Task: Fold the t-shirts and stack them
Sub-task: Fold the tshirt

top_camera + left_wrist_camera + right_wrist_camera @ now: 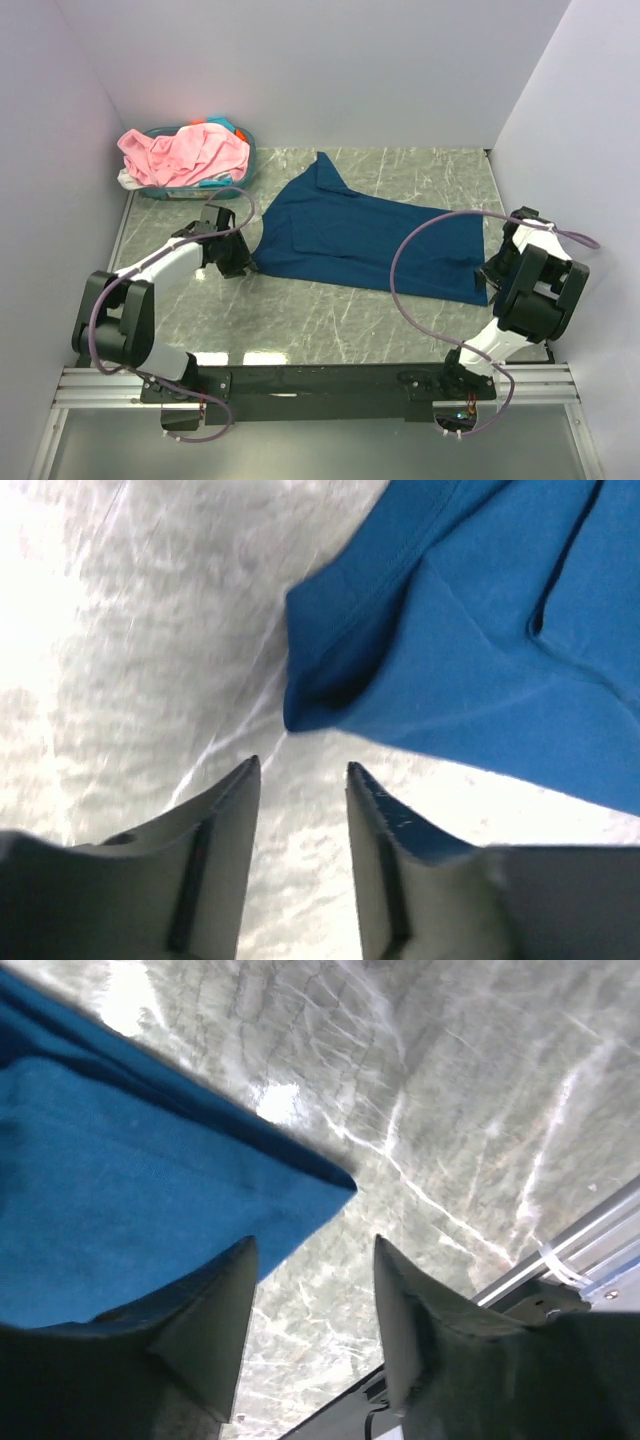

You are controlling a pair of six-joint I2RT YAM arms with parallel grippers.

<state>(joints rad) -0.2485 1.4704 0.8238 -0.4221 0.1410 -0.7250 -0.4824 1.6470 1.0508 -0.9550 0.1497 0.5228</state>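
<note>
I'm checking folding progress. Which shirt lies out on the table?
The dark blue t-shirt, spread across the marble table. The pink one lies bunched in the teal basket at the far left.

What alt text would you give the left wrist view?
The left gripper stands open and empty, aimed at a corner of the blue t-shirt that lies just beyond it on the grey marbled table.

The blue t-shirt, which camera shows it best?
The top external view: the whole blue t-shirt lies spread out on the table there. The left wrist view shows only a hemmed corner of it, the right wrist view only another corner.
</note>
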